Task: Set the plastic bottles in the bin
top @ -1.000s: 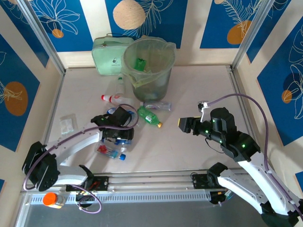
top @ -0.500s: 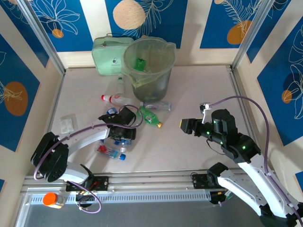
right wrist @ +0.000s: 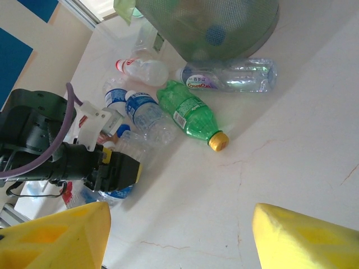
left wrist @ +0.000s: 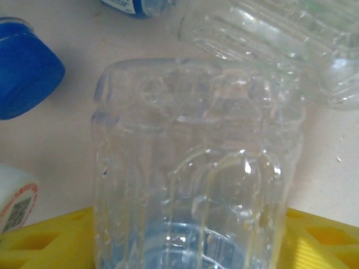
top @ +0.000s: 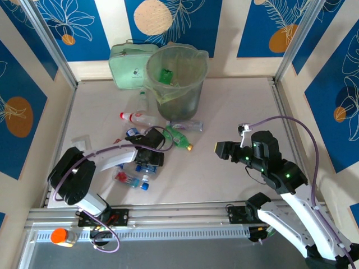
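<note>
Grasp step: left gripper (left wrist: 190,235) straddles a clear bottle (left wrist: 196,157) — clamped or not, I cannot tell — right gripper (right wrist: 179,224) spread, empty; next, lift it to the bin (top: 188,100).

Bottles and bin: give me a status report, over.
Left tool astride clear bottle, grip unconfirmed. Right tool open, empty. Bin upright; green bottle lies between it and left tool.
</note>
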`<action>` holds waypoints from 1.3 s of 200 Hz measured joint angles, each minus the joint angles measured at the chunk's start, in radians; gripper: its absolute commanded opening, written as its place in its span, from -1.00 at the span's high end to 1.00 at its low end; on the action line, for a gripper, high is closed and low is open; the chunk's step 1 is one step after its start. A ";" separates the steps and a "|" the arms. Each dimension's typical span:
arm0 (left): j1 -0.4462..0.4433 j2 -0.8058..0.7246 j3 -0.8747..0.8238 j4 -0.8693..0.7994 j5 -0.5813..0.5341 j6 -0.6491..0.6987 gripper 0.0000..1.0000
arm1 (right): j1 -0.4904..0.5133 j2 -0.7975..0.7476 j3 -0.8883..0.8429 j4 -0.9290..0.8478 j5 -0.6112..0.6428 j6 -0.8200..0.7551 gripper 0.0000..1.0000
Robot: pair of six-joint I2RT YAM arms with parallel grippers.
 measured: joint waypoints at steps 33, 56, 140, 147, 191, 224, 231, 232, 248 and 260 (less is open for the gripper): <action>0.000 0.016 0.000 0.019 0.005 -0.002 -0.30 | -0.011 -0.002 -0.001 0.000 -0.011 0.000 -0.35; 0.000 0.014 0.000 0.024 0.008 -0.003 -0.25 | -0.019 -0.002 -0.001 0.000 -0.013 0.000 -0.35; 0.000 -0.117 -0.011 0.012 0.028 -0.015 -0.22 | -0.048 -0.029 -0.005 0.000 -0.035 0.004 -0.35; 0.000 -0.143 -0.012 0.009 0.030 -0.018 -0.22 | -0.048 -0.029 -0.005 0.000 -0.035 0.004 -0.35; 0.000 -0.358 -0.028 0.004 0.039 -0.026 -0.21 | -0.048 -0.034 -0.004 0.000 -0.038 0.005 -0.35; 0.000 -0.529 -0.041 0.049 0.076 0.006 -0.22 | -0.048 -0.034 -0.002 0.000 -0.042 0.005 -0.35; 0.000 -0.561 -0.042 0.073 0.088 0.022 -0.22 | -0.048 -0.034 -0.002 0.000 -0.043 0.005 -0.35; 0.000 -0.568 -0.042 0.078 0.092 0.026 -0.22 | -0.048 -0.034 -0.002 0.000 -0.044 0.005 -0.35; 0.000 -0.634 -0.042 0.138 0.113 0.069 -0.22 | -0.048 -0.034 -0.001 0.000 -0.047 0.005 -0.35; 0.000 -0.674 -0.041 0.185 0.120 0.106 -0.22 | -0.049 -0.033 0.002 0.000 -0.050 0.005 -0.35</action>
